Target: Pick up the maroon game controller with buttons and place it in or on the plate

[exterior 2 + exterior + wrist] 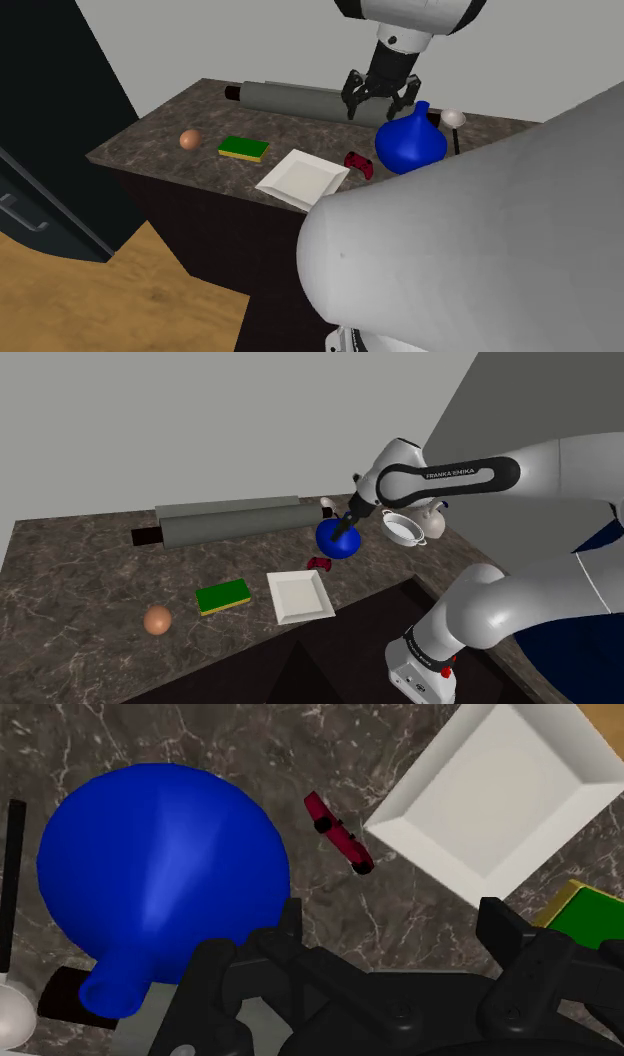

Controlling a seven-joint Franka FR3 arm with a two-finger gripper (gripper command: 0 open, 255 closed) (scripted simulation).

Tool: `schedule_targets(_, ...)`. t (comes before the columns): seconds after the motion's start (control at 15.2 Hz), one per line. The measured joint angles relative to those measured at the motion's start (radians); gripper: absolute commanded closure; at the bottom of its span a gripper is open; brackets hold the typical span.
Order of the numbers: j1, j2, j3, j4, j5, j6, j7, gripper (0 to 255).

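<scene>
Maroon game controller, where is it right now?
In the shoulder view, the controller lies on the counter between the blue vase and the white square plate.

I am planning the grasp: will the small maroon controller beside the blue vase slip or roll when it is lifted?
Likely stiff and light: the controller looks small and thin. Seemingly flat, it should not roll; its curved shape might slip.

A dark stone tabletop (80, 567) veined in white spans the middle of the shoulder view. Behind it, a plain pale grey wall (200, 422) fills the upper left and a darker grey wall face (540, 392) the upper right. In the second exterior view, a tan wood-grain floor (150, 300) lies at lower left, beside dark navy furniture (40, 150) along the left edge. The light is even.
</scene>
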Motion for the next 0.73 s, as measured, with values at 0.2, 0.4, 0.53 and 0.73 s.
schedule_targets(0.2,0.059,0.119,-0.055,-0.015,0.066,0.141,-0.123,0)
schedule_targets(0.4,0.150,0.250,-0.114,-0.016,0.190,0.274,-0.278,0)
schedule_targets(0.53,0.199,0.312,-0.148,-0.003,0.277,0.321,-0.382,0)
schedule_targets(0.73,0.247,0.377,-0.161,0.017,0.374,0.374,-0.470,0)
